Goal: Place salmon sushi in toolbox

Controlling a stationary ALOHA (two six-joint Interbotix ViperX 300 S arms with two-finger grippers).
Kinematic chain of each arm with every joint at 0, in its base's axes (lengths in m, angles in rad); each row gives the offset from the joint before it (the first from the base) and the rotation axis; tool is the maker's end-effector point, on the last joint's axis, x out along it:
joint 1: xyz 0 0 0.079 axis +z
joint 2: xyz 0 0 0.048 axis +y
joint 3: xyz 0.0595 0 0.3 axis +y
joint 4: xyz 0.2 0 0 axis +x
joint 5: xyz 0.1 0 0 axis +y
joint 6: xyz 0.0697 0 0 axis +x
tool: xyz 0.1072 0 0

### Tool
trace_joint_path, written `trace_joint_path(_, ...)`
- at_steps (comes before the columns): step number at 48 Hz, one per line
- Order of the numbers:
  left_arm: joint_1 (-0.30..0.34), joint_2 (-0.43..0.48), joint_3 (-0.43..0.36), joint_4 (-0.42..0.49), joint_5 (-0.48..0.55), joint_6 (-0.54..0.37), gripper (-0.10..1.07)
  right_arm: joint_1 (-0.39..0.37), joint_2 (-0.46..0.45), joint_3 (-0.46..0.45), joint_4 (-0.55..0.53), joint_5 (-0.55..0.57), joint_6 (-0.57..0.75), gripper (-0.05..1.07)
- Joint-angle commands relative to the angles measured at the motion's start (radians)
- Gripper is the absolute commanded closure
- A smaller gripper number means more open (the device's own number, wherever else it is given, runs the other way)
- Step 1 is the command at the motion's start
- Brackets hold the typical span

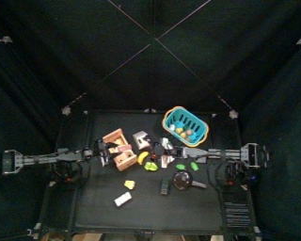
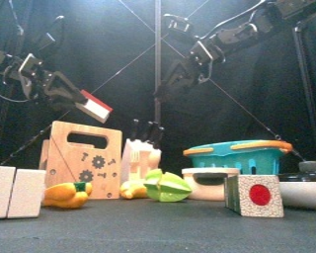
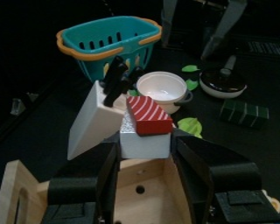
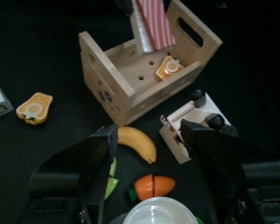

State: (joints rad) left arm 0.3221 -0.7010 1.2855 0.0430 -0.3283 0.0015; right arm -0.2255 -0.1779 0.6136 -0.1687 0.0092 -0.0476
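your left gripper (image 3: 140, 149) is clamping the salmon sushi (image 3: 143, 124), holding it in the air just above the toolbox (image 1: 117, 147) at the table's left. to the right, your right gripper (image 4: 154, 144) is hanging with jaws apart above a banana (image 4: 139, 143), near the turquoise basket (image 1: 186, 122).
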Motion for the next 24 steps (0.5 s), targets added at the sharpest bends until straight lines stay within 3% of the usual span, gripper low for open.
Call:
trace_joint_path(1,0.006,0.006,-0.014,-0.006,0.02,-0.003,0.37,-0.029,-0.034,0.021,0.003,-0.078,-0.003,0.11)
trace_joint_path(15,0.015,0.014,-0.009,-0.083,0.092,-0.006,0.37,-0.06,-0.035,0.092,0.014,-0.218,-0.003,0.11)
trace_joint_path(24,0.023,0.064,-0.014,-0.164,0.109,0.002,0.37,-0.095,-0.064,0.124,0.035,-0.262,0.0,0.11)
